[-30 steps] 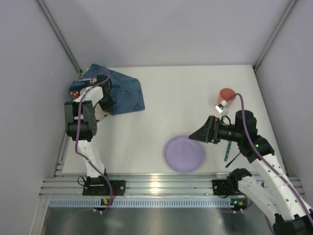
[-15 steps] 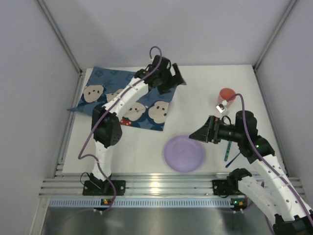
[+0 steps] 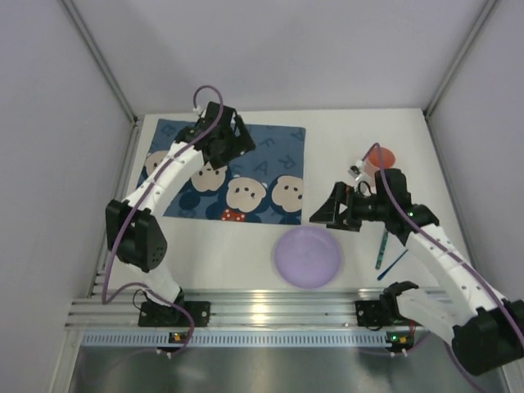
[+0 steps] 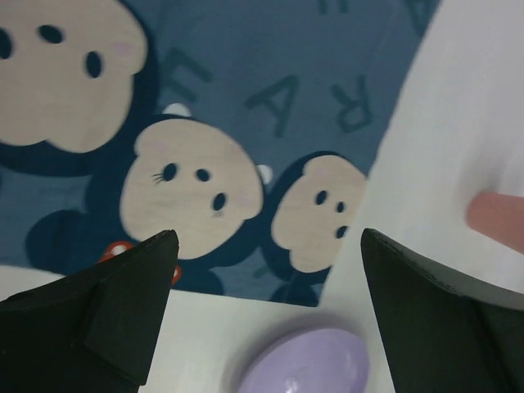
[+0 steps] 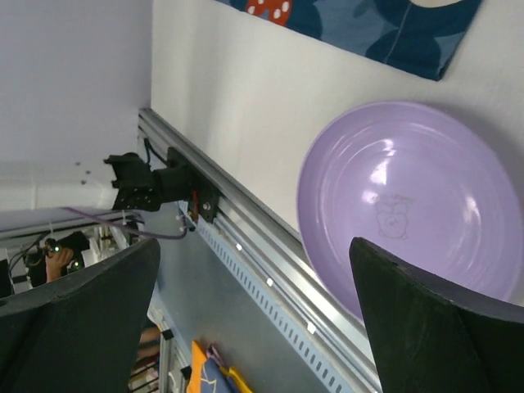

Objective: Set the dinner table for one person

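On the white dinner table [image 3: 246, 246] a dark-blue cartoon-mouse placemat [image 3: 237, 176] lies spread flat at the back left. My left gripper [image 3: 236, 144] hovers over its far half, open and holding nothing; in the left wrist view its fingertips [image 4: 155, 254] frame the placemat [image 4: 246, 106] and the purple plate [image 4: 311, 364]. The purple plate [image 3: 307, 255] sits near the front edge. My right gripper [image 3: 322, 219] hangs open well above the plate's far right rim. In the right wrist view the plate [image 5: 409, 205] shows beside the right-hand finger.
A red cup [image 3: 380, 156] stands at the back right behind the right arm. A green utensil [image 3: 381, 248] and a blue one [image 3: 392, 264] lie right of the plate. The ribbed aluminium rail [image 3: 270, 309] runs along the near edge. Grey walls enclose three sides.
The placemat went from a bunched heap at the far left to lying flat. My left gripper opened and drew back over it. The right gripper shifted slightly lower.
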